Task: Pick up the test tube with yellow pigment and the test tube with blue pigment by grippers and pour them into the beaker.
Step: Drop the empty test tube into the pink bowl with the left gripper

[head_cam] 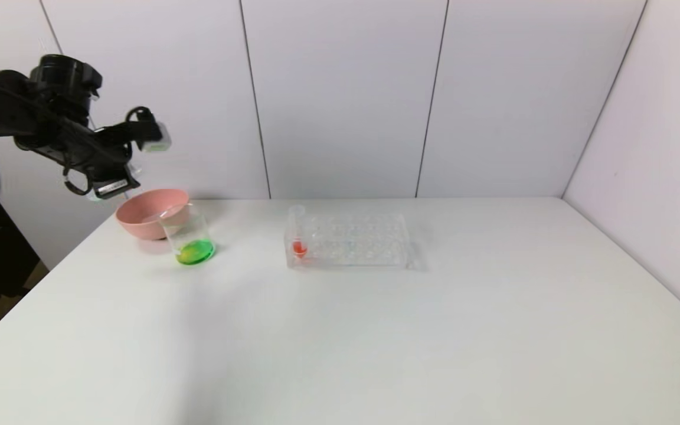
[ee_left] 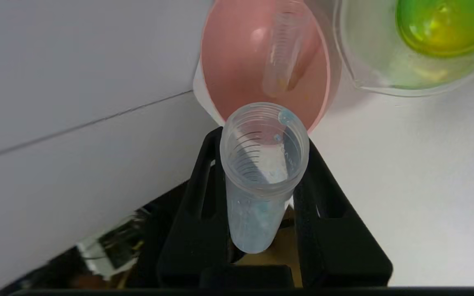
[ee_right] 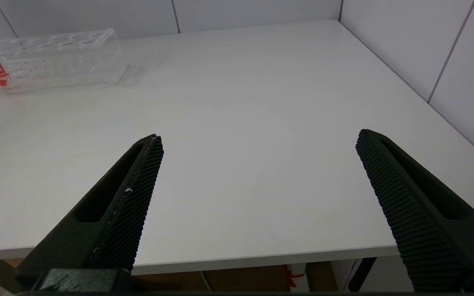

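You see left gripper (ee_left: 261, 181) raised above pink bowl (ee_left: 228, 74), fingers clamped on test tube with blue pigment (ee_left: 257, 197): clear ribbed plastic, nearly empty, faint blue film, blue drop at rim. Second clear tube (ee_left: 282, 61) lies in bowl. Beaker (head_cam: 189, 236) just beside bowl holds green liquid. Printing on tube wall unreadable. Right gripper (ee_right: 257, 164) low at table (ee_right: 261, 102) edge, textured fingers wide apart. Rack (head_cam: 349, 239) holds red-liquid tube (head_cam: 298, 236).
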